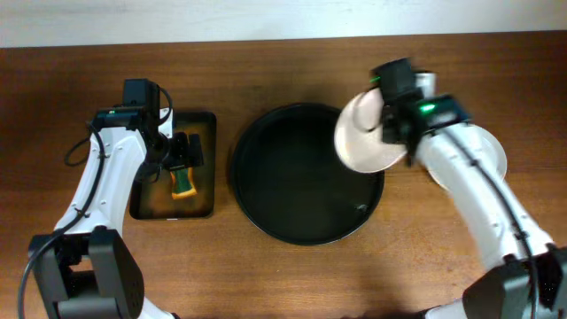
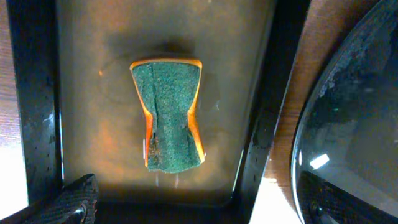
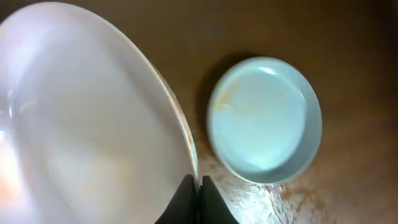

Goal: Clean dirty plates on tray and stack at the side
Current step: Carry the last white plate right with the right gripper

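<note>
The right gripper (image 1: 390, 113) is pinched on the rim of a white plate (image 1: 365, 135), its 2 dark fingers (image 3: 186, 202) closed together over the thin edge. The plate is round, smooth and glossy. It hangs tilted over the far right rim of the round black tray (image 1: 283, 177), overlapping that edge. This tray is wide, shallow and dark, and its floor is open except for 1 small pale fleck near its right rim.

Right of it a smaller pale dish (image 3: 264, 121) sits flat on the brown wooden table (image 1: 292, 275), apart from the held plate. A faint brownish smudge marks its left rim, though the blur leaves it unclear whether that is dirt. In the overhead view the right arm covers most of this dish.

The left gripper (image 2: 199, 208) is spread wide above the rectangular black tray (image 1: 202, 133) at the left, with 1 textured finger at each near corner of the wrist view. Below it lies the sponge (image 2: 169, 115), which is hourglass-shaped with its rough green scouring face up and orange foam along its sides. It lies flat on the wet, brownish floor, clear of every wall. A narrow strip of wood separates the 2 trays.
</note>
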{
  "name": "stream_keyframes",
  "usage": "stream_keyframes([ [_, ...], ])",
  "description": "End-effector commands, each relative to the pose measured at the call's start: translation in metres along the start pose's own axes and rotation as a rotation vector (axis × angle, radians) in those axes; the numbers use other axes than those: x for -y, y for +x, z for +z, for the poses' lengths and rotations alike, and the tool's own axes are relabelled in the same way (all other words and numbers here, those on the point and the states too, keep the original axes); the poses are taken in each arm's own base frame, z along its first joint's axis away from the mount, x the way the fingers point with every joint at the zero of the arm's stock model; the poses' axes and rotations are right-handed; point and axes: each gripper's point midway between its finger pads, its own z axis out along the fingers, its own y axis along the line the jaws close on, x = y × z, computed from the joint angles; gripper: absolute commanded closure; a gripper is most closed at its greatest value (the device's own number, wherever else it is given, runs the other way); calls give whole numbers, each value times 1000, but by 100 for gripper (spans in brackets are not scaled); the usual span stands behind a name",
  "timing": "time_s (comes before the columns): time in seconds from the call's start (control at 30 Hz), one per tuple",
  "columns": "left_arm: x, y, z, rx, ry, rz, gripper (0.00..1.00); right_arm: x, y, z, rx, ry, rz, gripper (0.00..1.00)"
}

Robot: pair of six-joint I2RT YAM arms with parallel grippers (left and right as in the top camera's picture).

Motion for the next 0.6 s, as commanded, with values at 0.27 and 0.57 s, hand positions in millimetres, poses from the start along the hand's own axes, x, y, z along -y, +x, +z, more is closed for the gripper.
stream_keyframes([
  [0.27,6,-5,-9,28,16,21,1,201,11,53,-101,40,622,96],
  [0.57,6,-5,-9,28,16,21,0,198,53,111,-306,24,651,96],
])
